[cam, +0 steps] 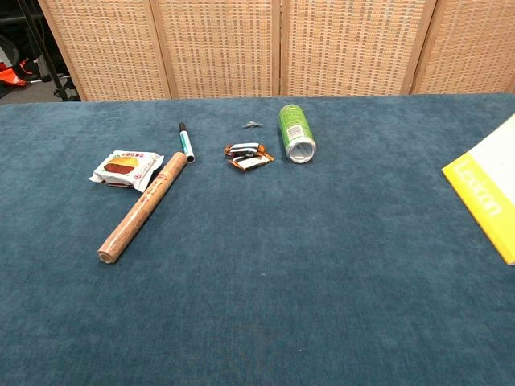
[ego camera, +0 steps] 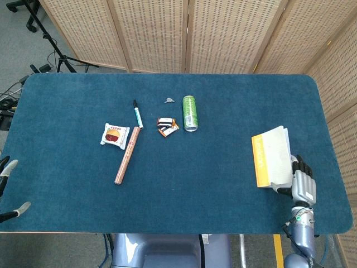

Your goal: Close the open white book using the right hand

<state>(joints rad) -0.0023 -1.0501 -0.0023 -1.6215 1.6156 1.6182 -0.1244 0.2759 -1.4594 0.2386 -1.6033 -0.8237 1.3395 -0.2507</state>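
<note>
The white book (ego camera: 272,156) lies partly closed on the blue table at the right, its cover white with a yellow band along the spine; the chest view shows that yellow band at the left edge of the book (cam: 488,202). My right hand (ego camera: 302,183) sits just right of the book's near corner, fingers extended and apart, holding nothing, fingertips close to the book's edge. Only two fingertips of my left hand (ego camera: 11,190) show at the left edge of the head view, off the table's near left side.
A green can (ego camera: 189,113) lies on its side mid-table, with small wrappers (ego camera: 167,127), a teal marker (ego camera: 137,114), a brown tube (ego camera: 127,154) and a snack packet (ego camera: 114,135) to its left. The table's right edge (ego camera: 334,162) runs close beside my right hand.
</note>
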